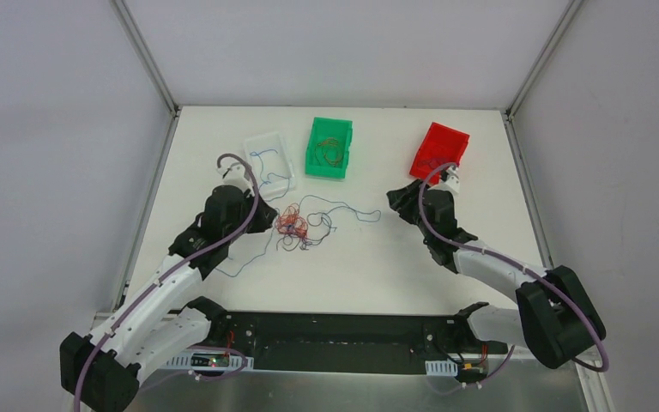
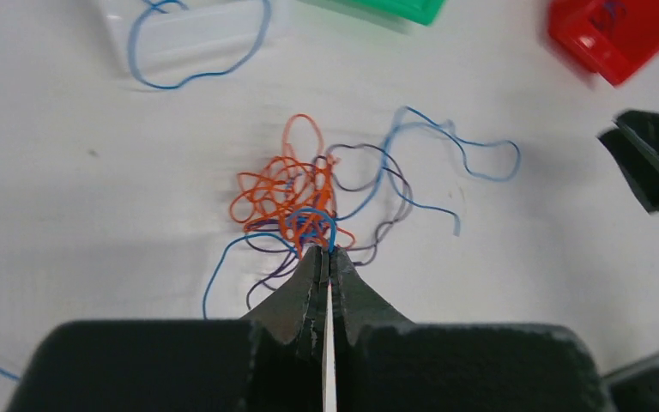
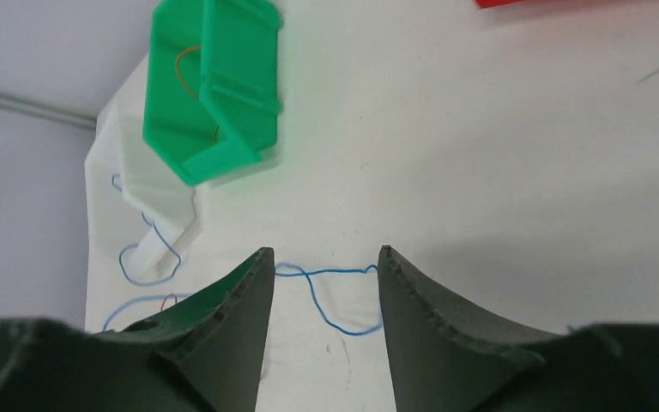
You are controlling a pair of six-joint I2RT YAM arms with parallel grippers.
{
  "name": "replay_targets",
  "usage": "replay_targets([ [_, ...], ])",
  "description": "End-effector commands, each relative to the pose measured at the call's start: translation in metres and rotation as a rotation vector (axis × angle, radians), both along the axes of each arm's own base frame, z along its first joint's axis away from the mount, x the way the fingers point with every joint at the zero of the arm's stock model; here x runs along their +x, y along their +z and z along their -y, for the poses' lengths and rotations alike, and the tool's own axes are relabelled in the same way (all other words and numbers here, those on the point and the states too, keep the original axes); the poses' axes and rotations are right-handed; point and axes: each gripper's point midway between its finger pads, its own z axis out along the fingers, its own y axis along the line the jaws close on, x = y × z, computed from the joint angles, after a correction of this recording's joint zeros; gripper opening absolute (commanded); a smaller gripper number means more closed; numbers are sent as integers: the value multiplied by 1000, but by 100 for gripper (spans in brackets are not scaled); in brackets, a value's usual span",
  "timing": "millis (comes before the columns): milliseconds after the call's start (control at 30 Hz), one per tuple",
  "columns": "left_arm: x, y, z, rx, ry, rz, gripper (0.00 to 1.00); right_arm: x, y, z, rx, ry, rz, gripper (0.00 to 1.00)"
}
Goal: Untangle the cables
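The cables [image 1: 294,225] are a small knot of orange, blue and dark purple wires [image 2: 296,193] at the middle of the table, with loose blue strands trailing left and right. My left gripper [image 2: 326,251] is shut on a blue strand above the table, and it sits just left of the knot in the top view [image 1: 271,217]. My right gripper [image 3: 322,256] is open, low over the table to the right of the knot [image 1: 395,202]. A thin blue strand [image 3: 335,296] lies on the table beyond its fingertips.
A clear bin [image 1: 270,159] with a blue wire hanging over its rim, a green bin [image 1: 329,148] holding an orange wire and a red bin [image 1: 438,150] stand in a row behind the knot. White walls enclose the table.
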Motion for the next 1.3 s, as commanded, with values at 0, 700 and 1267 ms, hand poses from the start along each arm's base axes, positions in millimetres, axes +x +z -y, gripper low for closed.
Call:
replay_targets([
  [0,-4,50,60,-107,-348,87,0,2,36,-47,18,235,126,53],
  [700,-15,51,115,-150,-532,-65,0,-11,58,-56,-8,298,260,58],
  [1267,-1,15,100,5,-489,-97,0,-52,54,-155,-30,770,276,58],
])
